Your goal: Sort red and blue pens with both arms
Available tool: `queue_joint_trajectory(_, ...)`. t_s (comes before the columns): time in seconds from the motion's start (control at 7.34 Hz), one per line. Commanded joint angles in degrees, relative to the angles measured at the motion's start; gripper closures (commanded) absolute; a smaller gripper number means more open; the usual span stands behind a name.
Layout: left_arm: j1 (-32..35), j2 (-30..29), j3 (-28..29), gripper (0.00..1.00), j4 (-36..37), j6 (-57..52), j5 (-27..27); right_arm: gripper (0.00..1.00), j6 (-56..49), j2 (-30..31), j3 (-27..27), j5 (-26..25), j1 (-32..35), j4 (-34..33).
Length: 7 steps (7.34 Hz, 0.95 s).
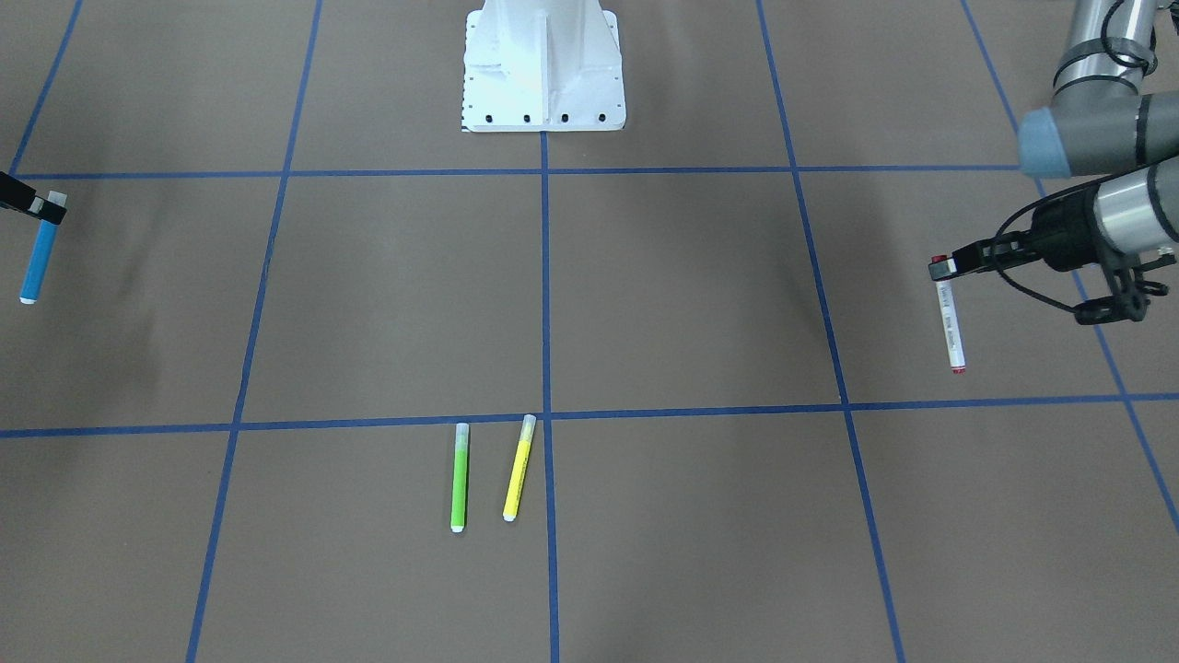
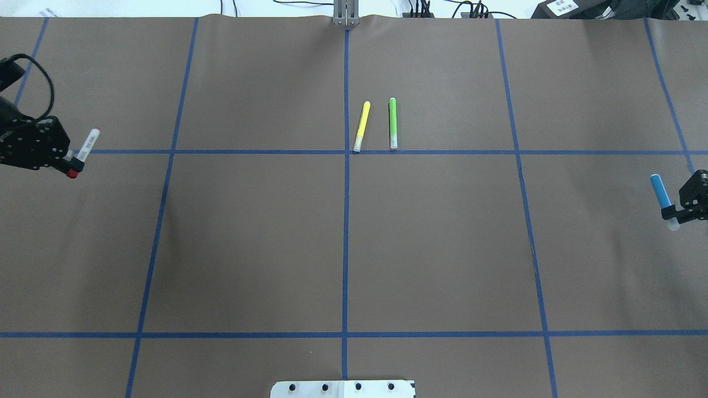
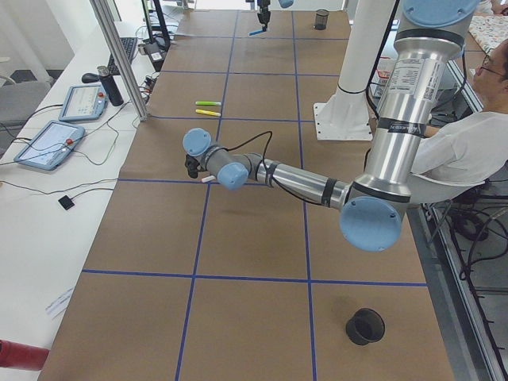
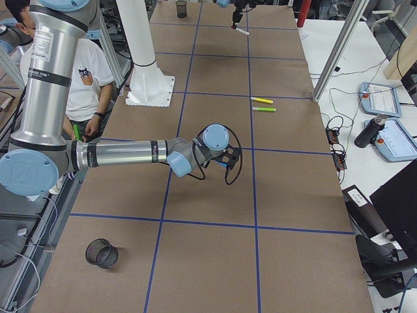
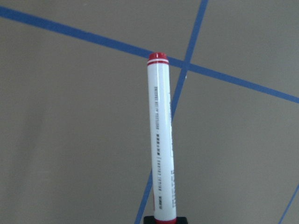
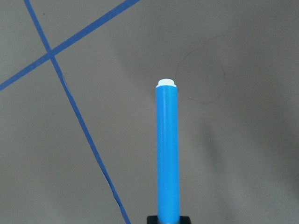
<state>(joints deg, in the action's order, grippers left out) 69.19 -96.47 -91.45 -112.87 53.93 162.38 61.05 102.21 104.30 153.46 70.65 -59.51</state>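
Far left: left gripper [image 2: 72,163] is pinched tight on the red pen [image 2: 87,145] at its cap end. The white barrel sticks out, above the table [image 2: 249,237]. Mid-table, the yellow marker [image 2: 362,126] and green marker [image 2: 392,122] lie side by side, not touching. Far right: right gripper [image 2: 671,212] is clamped on the blue pen [image 2: 659,189] near its clear cap, bright blue barrel pointing away. Brown paper surface, blue tape grid [image 2: 345,237], cables [image 2: 470,8] along the far edge.
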Motion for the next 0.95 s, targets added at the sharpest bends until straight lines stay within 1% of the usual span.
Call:
queue_joint_trajectory(0.0, 4.88, 8.71, -1.80, 1.00, -0.68, -0.75, 3.12, 1.00, 0.03, 0.09, 0.03, 0.44, 0.88, 0.01)
queue_joint_trajectory(0.14, 7.95, 11.89, -1.81, 1.00, -2.17, -1.19, 2.33, 1.00, 0.03, 0.09, -0.06, 0.44, 0.98, 0.01)
queue_joint_trajectory(0.27, 10.16, 13.83, -1.81, 1.00, -2.27, -3.20, -0.02, 1.00, 0.12, 0.01, -0.06, 0.35, 1.06, -0.08)
queue_joint_trajectory(0.41, 11.57, 14.63, -1.20, 1.00, -2.10, -7.74, -4.14, 1.00, 0.12, 0.00, -0.06, 0.26, 1.15, -0.08)
queue_joint_trajectory(0.54, 11.67, 14.56, -0.76, 1.00, -2.09, -10.23, -10.09, 1.00, 0.12, 0.00, -0.15, 0.00, 1.07, -0.08)
queue_joint_trajectory(0.82, 11.58, 13.68, -1.45, 1.00, -2.18, -11.82, -22.22, 1.00, 0.12, 0.00, -0.32, -0.18, 1.07, -0.08)
